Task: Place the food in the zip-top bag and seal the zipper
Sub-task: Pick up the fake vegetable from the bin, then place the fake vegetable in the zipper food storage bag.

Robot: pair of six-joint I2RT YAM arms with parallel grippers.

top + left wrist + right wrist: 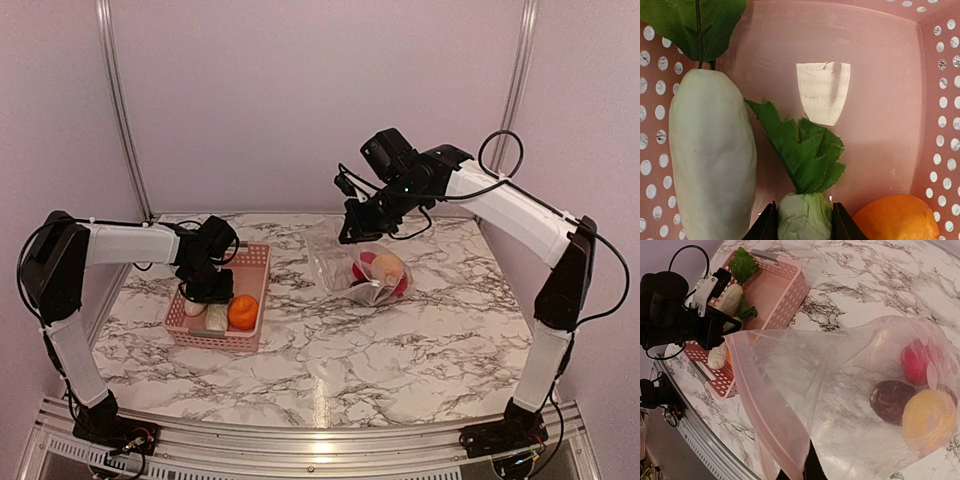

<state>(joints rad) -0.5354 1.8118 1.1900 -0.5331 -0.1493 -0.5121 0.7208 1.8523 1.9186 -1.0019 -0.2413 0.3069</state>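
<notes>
Left gripper point(203, 292) is down in the pink perforated plastic basket point(250, 262), jaws pinching the pale crinkled Chinese cabbage with green leaves point(805, 217). Right gripper point(799, 472) jaws are pressed together on the mouth edge of the clear crinkly zip-top bag point(840, 390), which is lifted there. The bag's bottom rests on the marble tabletop point(400, 340), with the red round piece point(915, 362), dark brown piece point(888, 401) and yellow fruit point(930, 415) inside.

White marble-look tabletop point(400, 340) with grey veins, metal rail point(300, 440) along its 6 o'clock edge. Two things sit on it. Pink basket point(215, 342) with perforated walls at 9 o'clock, long side running roughly 12 to 6, close to the 9 o'clock edge. Clear zip-top bag point(340, 262) just past centre toward 1 o'clock, its bulging filled end resting on the marble at the bag's 4 o'clock, its mouth end toward 10 o'clock looking raised. Basket and bag are well apart.
</notes>
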